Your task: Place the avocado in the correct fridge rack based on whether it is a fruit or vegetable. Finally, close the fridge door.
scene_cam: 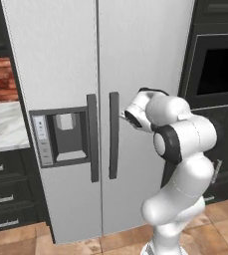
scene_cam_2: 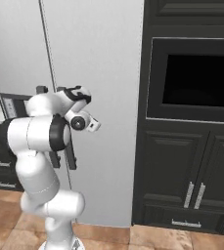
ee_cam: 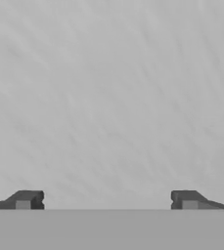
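The fridge door [scene_cam: 140, 74], plain light grey with a dark vertical handle [scene_cam: 114, 135], stood closed, flush beside the other door that carries the dispenser panel [scene_cam: 60, 137]. The white arm [scene_cam: 182, 149] rose in front of it with the hand turned toward the door face, just right of the handle. In the hand view the gripper [ee_cam: 107, 200] was released, its two dark fingertips [ee_cam: 28, 199] set wide apart with nothing between them, facing a bare grey surface close ahead. The avocado could not be seen with the fridge shut. To the right stood dark cabinets with a built-in oven [scene_cam_2: 196, 80]; a marble bench [scene_cam: 3, 127] sat at left.
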